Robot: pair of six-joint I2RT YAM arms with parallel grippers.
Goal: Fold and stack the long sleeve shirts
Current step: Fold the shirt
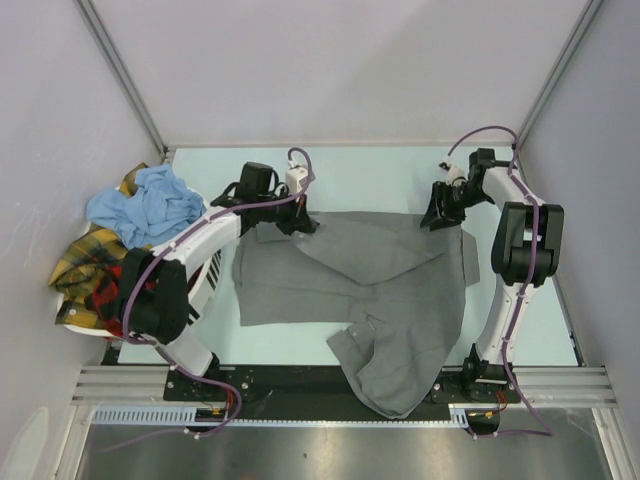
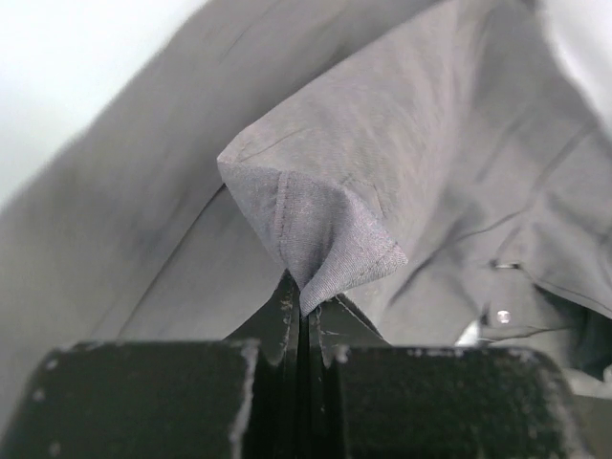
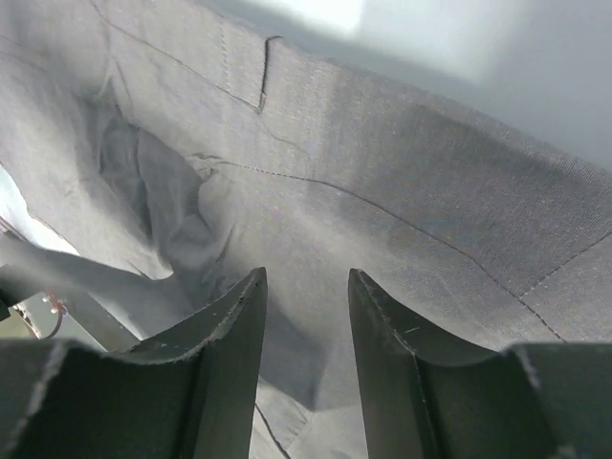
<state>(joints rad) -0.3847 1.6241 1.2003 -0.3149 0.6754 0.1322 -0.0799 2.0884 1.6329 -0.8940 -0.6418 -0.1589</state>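
At left wrist: left gripper (image 2: 304,311) pinches grey shirt (image 2: 382,163) fold | right wrist: right gripper (image 3: 306,287) jaws apart

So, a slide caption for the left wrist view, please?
Left gripper shut on a corner of the grey shirt.

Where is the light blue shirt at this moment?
In the top view the light blue shirt lies far left, atop the yellow plaid shirt, beside the left arm.
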